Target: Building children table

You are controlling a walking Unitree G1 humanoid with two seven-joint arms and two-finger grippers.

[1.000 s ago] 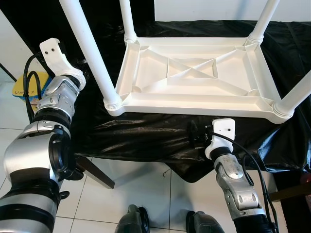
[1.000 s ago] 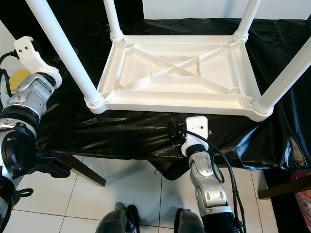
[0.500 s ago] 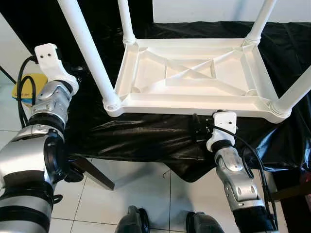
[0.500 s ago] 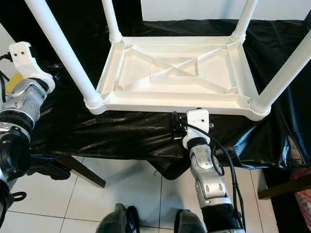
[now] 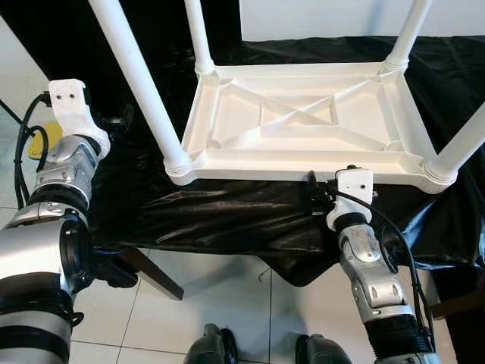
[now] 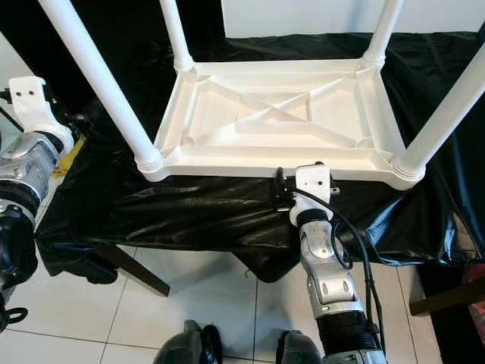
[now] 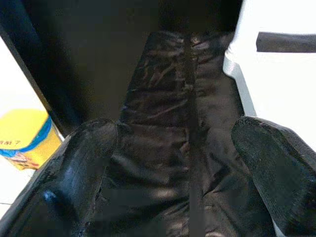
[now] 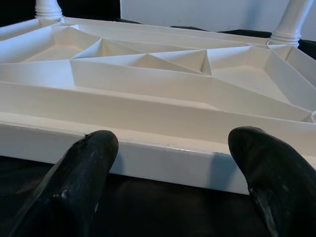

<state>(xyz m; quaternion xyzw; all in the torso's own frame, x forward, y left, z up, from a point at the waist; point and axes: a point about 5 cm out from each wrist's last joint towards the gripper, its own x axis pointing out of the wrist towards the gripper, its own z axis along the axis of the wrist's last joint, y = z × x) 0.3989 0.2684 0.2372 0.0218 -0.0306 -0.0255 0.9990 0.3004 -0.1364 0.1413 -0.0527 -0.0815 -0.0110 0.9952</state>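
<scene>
White floor tiles [image 5: 227,288] lie below your counter [image 5: 227,212], which is draped in black plastic sheet [image 6: 189,205]. Centre frame: one white children's table [image 5: 303,125], upside down on the sheet, four legs [image 5: 140,76] pointing up. Lower right: your right tool [image 8: 173,190], fingers spread wide, just beside the table's near rim. Left edge: your left tool [image 7: 182,182], spread wide over the sheet, holding nothing. Yellow tub [image 7: 22,133] on the floor.

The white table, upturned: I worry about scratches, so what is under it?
The white table lies on black plastic sheeting draped over a support; the sheeting hides that support's top.
</scene>
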